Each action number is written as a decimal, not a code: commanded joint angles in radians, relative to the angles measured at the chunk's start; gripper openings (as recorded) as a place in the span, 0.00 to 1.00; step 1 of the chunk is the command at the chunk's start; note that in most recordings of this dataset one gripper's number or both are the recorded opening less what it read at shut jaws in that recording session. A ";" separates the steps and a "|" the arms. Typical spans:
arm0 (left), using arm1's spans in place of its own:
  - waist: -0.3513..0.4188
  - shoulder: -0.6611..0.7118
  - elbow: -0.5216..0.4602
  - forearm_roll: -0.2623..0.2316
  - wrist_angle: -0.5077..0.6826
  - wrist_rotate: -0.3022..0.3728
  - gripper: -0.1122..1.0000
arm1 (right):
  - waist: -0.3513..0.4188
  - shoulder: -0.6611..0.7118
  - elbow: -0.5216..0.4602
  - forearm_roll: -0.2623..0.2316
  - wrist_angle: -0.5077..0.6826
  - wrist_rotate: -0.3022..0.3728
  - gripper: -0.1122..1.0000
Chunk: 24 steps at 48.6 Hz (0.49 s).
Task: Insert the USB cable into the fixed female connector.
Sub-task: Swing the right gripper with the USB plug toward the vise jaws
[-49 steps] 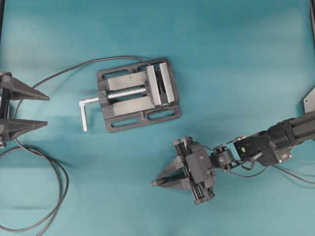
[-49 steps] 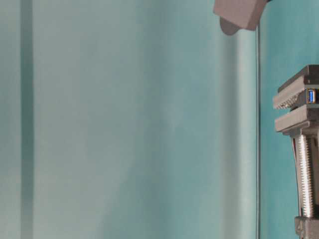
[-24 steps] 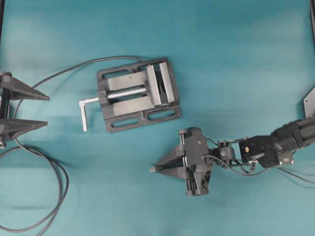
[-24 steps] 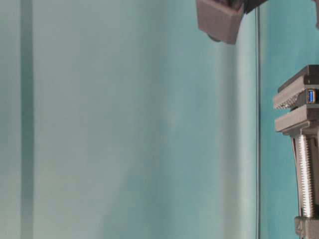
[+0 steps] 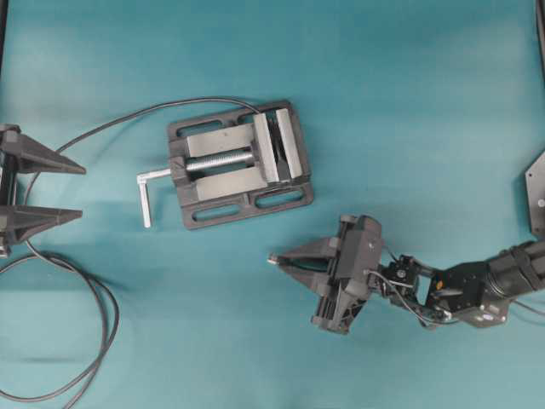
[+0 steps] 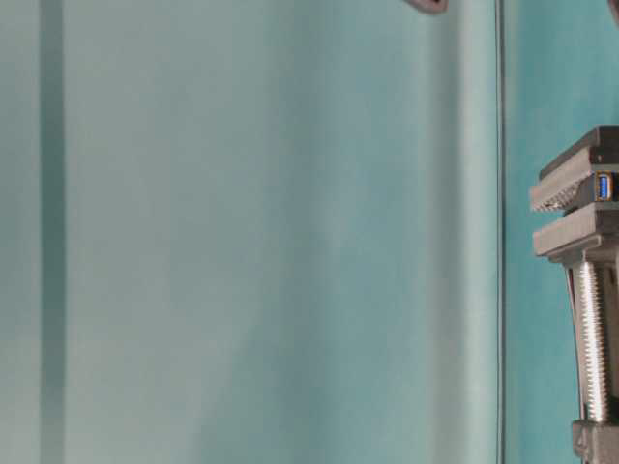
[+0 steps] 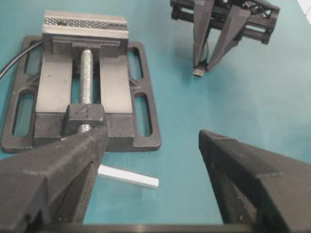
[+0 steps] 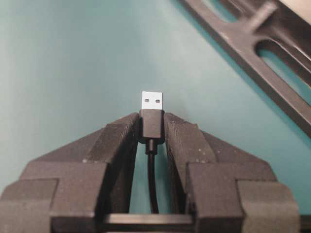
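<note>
My right gripper [image 8: 152, 124] is shut on the USB cable's black plug [image 8: 152, 119]. Its silver tip sticks out past the fingertips, and the thin cable runs back between the fingers. In the overhead view this gripper [image 5: 277, 258] hovers below and right of the vise, with the plug [image 5: 272, 258] pointing left. The fixed female connector [image 6: 604, 186] shows a blue socket and is clamped between the vise jaws. My left gripper [image 5: 82, 191] rests at the far left edge, wide open and holding nothing. The left wrist view shows it [image 7: 153, 138] facing the vise.
The grey vise [image 5: 238, 166] stands at centre left, its silver handle [image 5: 146, 196] sticking out to the left. A thick black cable [image 5: 102, 315] loops across the lower left and arcs into the top of the vise. The teal mat [image 5: 409, 102] covers the table.
The right gripper has swung round, still gripping the plug. Its tip has risen toward the vise while the wrist dropped to the lower right. It has nearly left the table-level view. The left arm is still.
</note>
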 commanded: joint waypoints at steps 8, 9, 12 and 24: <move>0.003 0.012 -0.011 0.002 -0.011 -0.009 0.94 | 0.038 0.032 -0.107 0.262 -0.092 -0.101 0.29; 0.002 0.012 -0.009 0.003 -0.011 -0.009 0.94 | 0.040 0.038 -0.118 0.278 -0.101 -0.106 0.29; 0.003 0.012 -0.011 0.002 -0.011 -0.009 0.94 | 0.049 0.060 -0.149 0.325 -0.132 -0.123 0.29; 0.003 0.012 -0.005 0.002 -0.006 -0.009 0.94 | 0.061 0.112 -0.262 0.488 -0.244 -0.224 0.29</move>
